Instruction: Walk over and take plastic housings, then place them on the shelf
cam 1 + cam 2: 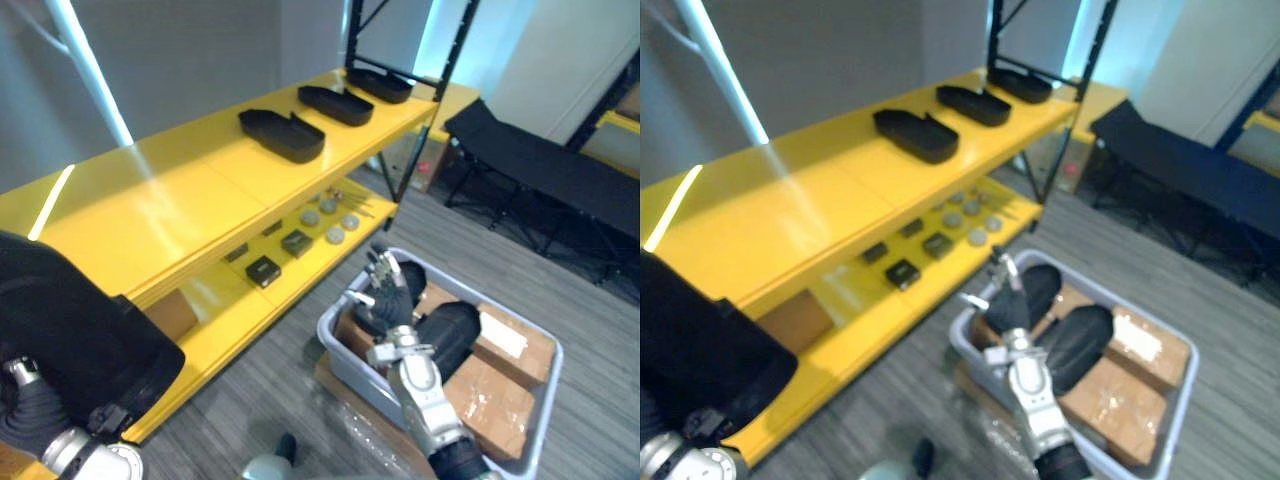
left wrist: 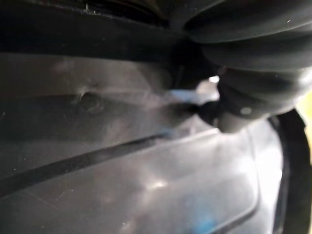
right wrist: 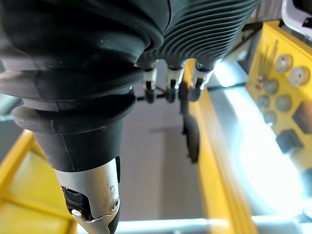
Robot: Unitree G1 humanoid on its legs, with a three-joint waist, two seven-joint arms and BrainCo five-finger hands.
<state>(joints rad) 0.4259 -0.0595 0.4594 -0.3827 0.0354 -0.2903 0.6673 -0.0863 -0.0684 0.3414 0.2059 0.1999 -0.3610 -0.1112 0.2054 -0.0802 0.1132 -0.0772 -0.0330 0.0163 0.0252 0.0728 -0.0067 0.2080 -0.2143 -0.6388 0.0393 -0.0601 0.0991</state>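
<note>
Free room for your approach lies along the near half of the yellow shelf (image 1: 170, 200), up to its front edge; three plastic housings (image 1: 282, 134) line its far end. The right robot hand (image 1: 385, 295) hangs slack-fingered and holding nothing over a dark housing (image 1: 450, 335) in the grey bin (image 1: 547, 400). The left robot hand (image 1: 27, 415) sits behind a large housing (image 1: 80, 335) cut off by the frame, and has that housing in its grip.

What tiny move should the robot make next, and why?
Probably move the left hand's housing to the free room on the yellow shelf: the right hand is open above the bin, and the left hand already holds a large housing.
</note>
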